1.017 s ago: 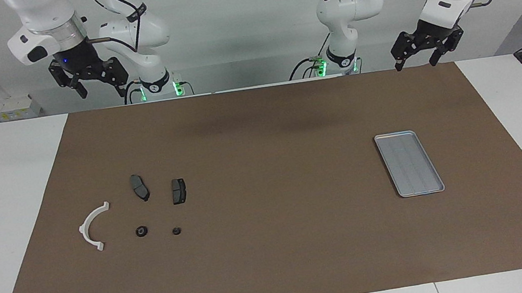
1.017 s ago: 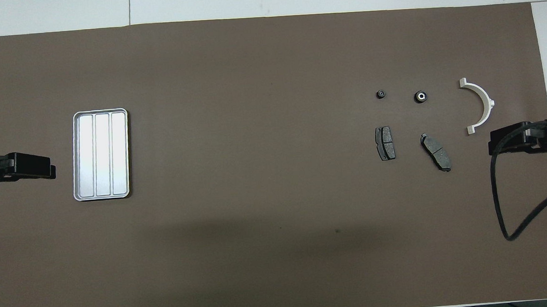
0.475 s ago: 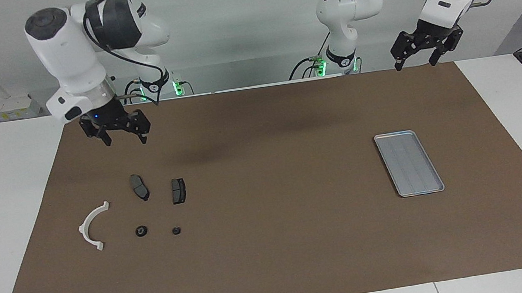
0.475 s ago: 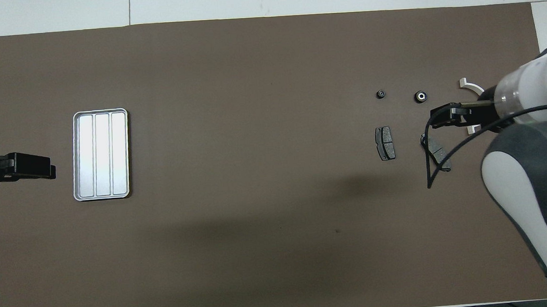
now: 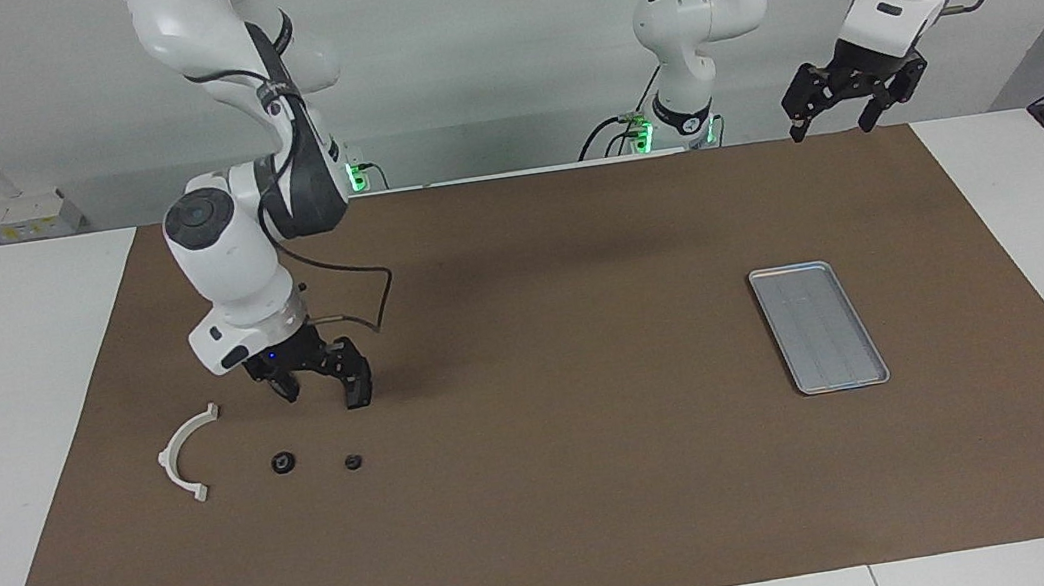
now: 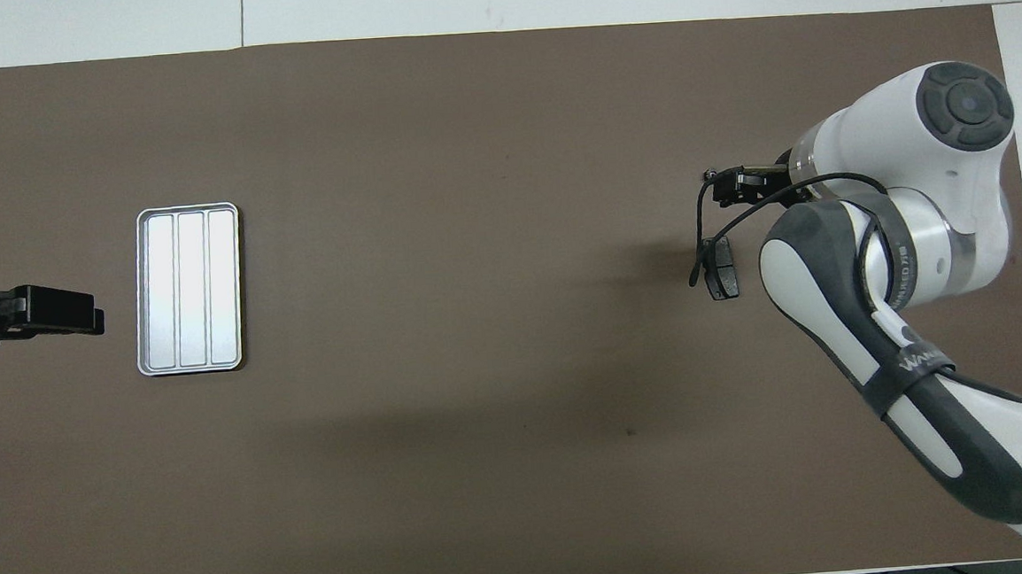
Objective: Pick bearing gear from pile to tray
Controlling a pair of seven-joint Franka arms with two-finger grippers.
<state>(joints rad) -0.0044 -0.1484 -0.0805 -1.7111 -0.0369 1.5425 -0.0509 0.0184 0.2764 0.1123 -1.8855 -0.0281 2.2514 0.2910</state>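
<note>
Nothing is in the tray (image 5: 819,326) yet: my right gripper (image 5: 325,387) hangs open over the pile (image 5: 281,462), the left gripper (image 5: 831,127) waits open.

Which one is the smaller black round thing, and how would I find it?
Start at the brown mat and go to the right arm's end, where the white curved arc lies. Two black round pieces sit beside it in a row. The smaller black round piece is the one farther from the arc than the bigger round piece.

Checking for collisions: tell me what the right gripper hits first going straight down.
Probably the smaller black round piece or the mat beside it; the right gripper hangs at unclear height.
</note>
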